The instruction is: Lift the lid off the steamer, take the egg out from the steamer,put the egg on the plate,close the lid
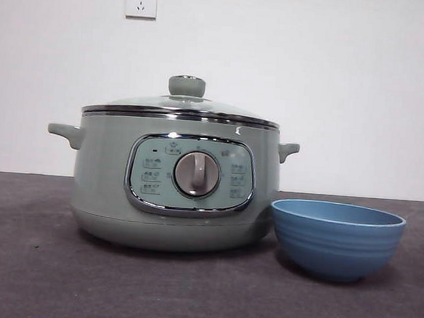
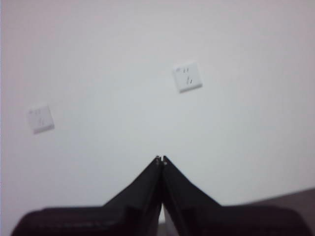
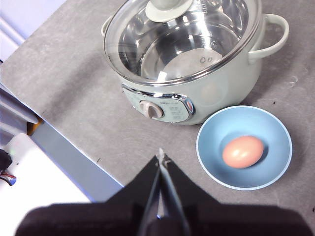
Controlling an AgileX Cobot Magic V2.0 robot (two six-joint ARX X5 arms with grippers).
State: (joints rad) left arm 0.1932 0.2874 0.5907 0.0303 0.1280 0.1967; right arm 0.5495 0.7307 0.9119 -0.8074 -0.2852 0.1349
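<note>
The pale green steamer (image 1: 174, 182) (image 3: 197, 83) stands on the dark table with its glass lid (image 1: 181, 107) (image 3: 177, 39) seated on the rim. Through the lid the steel inside shows no egg. The brown egg (image 3: 242, 152) lies in the blue plate (image 1: 337, 239) (image 3: 211, 152), which sits right beside the steamer's front. My right gripper (image 3: 161, 158) hangs high above the table in front of the steamer, jaws shut on nothing. My left gripper (image 2: 161, 159) is shut too and faces the white wall, away from all the objects.
The table's near edge (image 3: 74, 147) runs beside the steamer, with a white surface (image 3: 29, 182) beyond it. Wall sockets (image 1: 141, 1) (image 2: 187, 76) sit on the white wall behind. Neither arm shows in the front view.
</note>
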